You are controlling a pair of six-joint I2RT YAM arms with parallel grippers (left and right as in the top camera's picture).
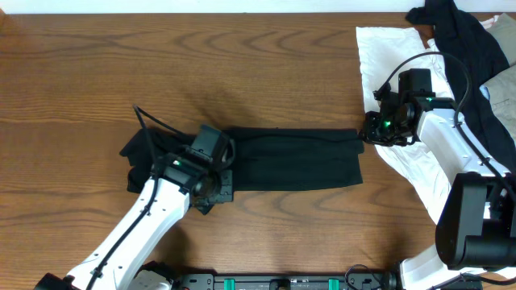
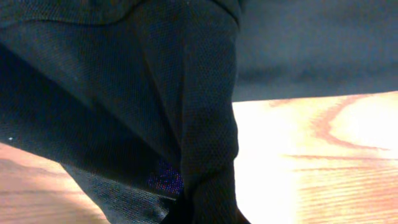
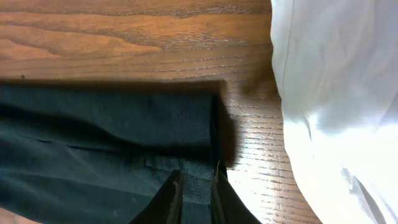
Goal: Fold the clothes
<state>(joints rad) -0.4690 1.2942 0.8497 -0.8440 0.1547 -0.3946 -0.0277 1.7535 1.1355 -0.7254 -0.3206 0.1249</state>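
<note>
The clothes (image 1: 298,161), a black shirt, lie as a long folded strip across the middle of the wooden table (image 1: 242,56). My left gripper (image 1: 211,187) sits on the strip's bunched left end. In the left wrist view the black fabric (image 2: 124,93) fills most of the frame and gathers toward the bottom centre, hiding the fingers. My right gripper (image 1: 369,129) is at the strip's right end. In the right wrist view its fingers (image 3: 217,186) are slightly apart above the right edge of the clothes (image 3: 106,137), with nothing between them.
A large white wrinkled cloth (image 1: 387,56) lies at the right, just past the shirt's right end (image 3: 336,93). Another black garment (image 1: 459,40) is draped over it at the far right corner. Bare wood shows between the shirt and the white cloth.
</note>
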